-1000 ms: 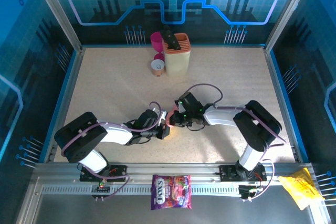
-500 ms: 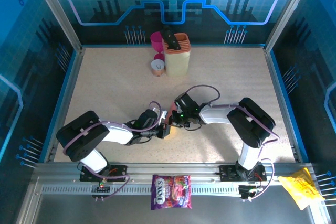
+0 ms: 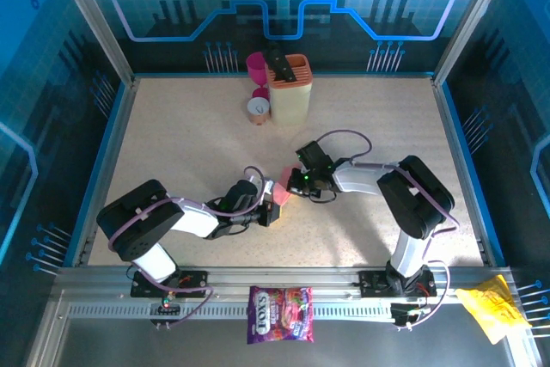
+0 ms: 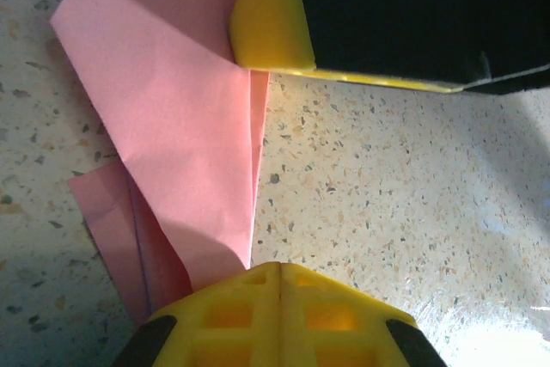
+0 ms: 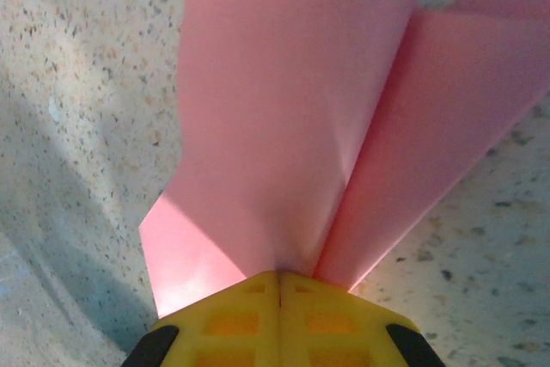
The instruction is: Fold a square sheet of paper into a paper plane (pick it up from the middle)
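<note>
Two arms met near the middle of the speckled table (image 3: 172, 143), the left arm (image 3: 172, 217) reaching in from its side and the right arm (image 3: 404, 191) bent back toward it. At the far edge stood a cream holder (image 3: 290, 96) with an orange top. A magenta cup (image 3: 256, 64) sat just beside it on the left. On the rail in front of the bases lay a purple candy bag (image 3: 280, 313), and a yellow packet (image 3: 491, 305) lay well apart to the right.

Between the two wrists lay the folded pink paper (image 3: 284, 188), resting on the table with creased flaps overlapping (image 4: 180, 109). The right gripper (image 3: 294, 185) had its yellow fingertips pressed together on the paper's narrow end (image 5: 279, 277) – two pink panels (image 5: 292, 109) fanned out from that pinch. The left gripper (image 3: 275, 210) also had its fingers pressed together (image 4: 280, 277), right at the paper's lower edge, though whether a layer was caught between them could not be told. In the left wrist view one yellow finger (image 4: 268, 15) of the right gripper touched the paper's upper part.
</note>
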Controlling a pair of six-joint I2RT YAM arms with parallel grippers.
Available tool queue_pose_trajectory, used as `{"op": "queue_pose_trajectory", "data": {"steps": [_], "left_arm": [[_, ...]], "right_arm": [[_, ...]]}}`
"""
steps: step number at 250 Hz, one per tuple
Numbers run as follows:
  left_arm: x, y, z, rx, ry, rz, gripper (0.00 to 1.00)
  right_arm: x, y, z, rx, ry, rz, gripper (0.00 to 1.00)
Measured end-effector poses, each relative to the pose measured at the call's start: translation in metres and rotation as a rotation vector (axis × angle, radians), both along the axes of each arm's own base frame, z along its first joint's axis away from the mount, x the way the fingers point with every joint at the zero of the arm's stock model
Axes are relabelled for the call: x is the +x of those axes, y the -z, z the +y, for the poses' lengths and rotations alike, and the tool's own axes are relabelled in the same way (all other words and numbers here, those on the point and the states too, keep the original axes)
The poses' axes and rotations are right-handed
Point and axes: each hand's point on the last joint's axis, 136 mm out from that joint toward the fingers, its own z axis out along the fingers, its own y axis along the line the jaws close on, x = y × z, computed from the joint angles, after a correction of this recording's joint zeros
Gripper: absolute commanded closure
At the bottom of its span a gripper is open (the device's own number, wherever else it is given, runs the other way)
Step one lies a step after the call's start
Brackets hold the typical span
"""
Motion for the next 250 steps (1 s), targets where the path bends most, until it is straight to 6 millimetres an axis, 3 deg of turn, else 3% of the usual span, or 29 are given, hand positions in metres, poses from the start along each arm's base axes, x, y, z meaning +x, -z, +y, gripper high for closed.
{"op": "queue_pose_trajectory", "data": {"steps": [140, 202, 250], "left_arm": [[0.004, -0.001, -0.004, -0.028, -0.012, -0.009, 1.0], [0.006, -0.001, -0.005, -0.034, -0.016, -0.011, 1.0], [0.006, -0.001, -0.005, -0.035, -0.017, -0.01, 1.0]], "right_arm": [[0.029, 0.002, -0.023, 0.024, 0.03, 0.05, 1.0], [0.052, 0.002, -0.041, 0.026, 0.061, 0.063, 1.0], [0.078, 0.003, -0.067, 0.024, 0.113, 0.07, 1.0]]}}
